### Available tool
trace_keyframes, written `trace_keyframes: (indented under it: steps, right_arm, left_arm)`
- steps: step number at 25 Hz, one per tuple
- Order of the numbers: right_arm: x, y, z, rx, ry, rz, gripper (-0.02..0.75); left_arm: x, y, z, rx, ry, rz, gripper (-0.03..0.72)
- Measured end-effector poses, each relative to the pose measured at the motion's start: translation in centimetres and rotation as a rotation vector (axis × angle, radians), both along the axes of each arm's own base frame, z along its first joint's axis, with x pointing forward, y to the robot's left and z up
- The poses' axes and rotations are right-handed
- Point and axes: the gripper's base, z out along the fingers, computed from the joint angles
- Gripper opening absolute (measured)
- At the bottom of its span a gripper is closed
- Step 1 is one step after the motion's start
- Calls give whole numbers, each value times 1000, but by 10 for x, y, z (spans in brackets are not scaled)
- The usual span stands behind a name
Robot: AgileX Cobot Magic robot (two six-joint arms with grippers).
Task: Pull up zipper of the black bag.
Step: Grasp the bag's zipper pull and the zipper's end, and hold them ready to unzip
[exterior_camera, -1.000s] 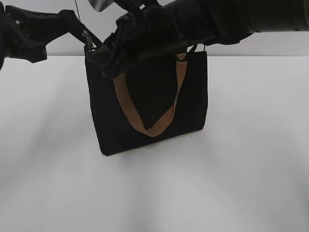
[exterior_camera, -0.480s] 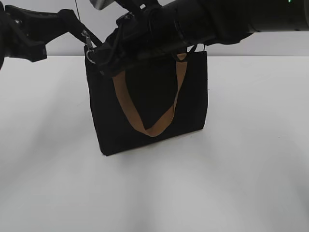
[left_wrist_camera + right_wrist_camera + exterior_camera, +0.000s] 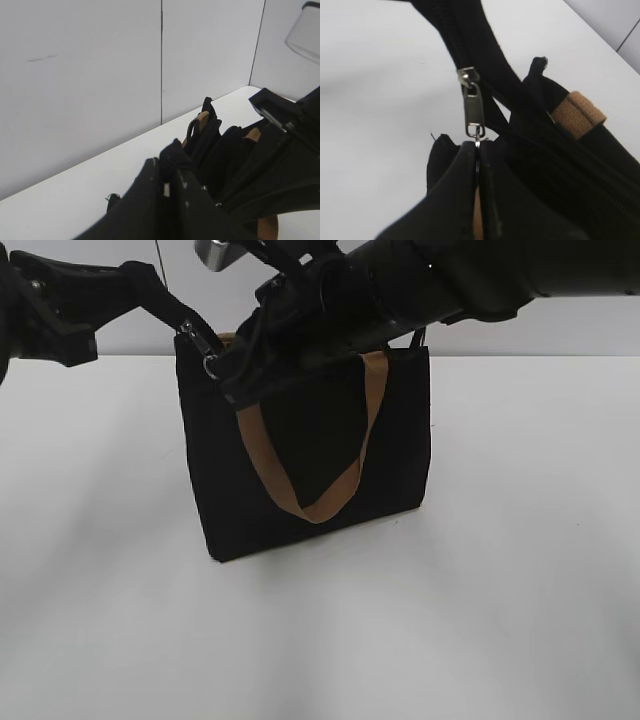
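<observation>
The black bag [image 3: 300, 440] stands upright on the white table, its tan strap handle [image 3: 262, 465] hanging down the front. My left gripper [image 3: 185, 328] is shut on the bag's upper left corner; in the left wrist view its fingers [image 3: 169, 167] pinch black fabric. My right gripper [image 3: 225, 375] reaches across from the right and is shut on the ring of the silvery pull tab [image 3: 211, 362]. In the right wrist view the pull tab [image 3: 473, 107] hangs from the black zipper [image 3: 470, 35] straight into the closed right gripper [image 3: 478, 146].
The white table [image 3: 500, 540] spreads around the bag, with a pale wall behind. The right arm [image 3: 450, 280] stretches over the bag's top edge and hides most of it. A second tan strap [image 3: 577, 112] shows beside the zipper.
My right gripper has moved right and slightly down along the bag's top edge, taking the pull tab with it away from the left corner. The left gripper has stayed put.
</observation>
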Motion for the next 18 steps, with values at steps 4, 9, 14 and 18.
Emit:
trace_keyframes:
  steps: [4,9,14,18]
  right_arm:
    - [-1,-3,5,-15,-5,-16,-15]
    - [0,-11,13,-15,-22,-39,-15]
    - [15,-32,14,19,29,-137,-15]
    - [21,-44,13,30,73,-173,-15]
  left_arm:
    - [0,0,0,-1,1,1,22]
    - [0,0,0,-5,1,3,22]
    - [0,0,1,-6,0,3,22]
    - [0,0,0,-5,1,4,22]
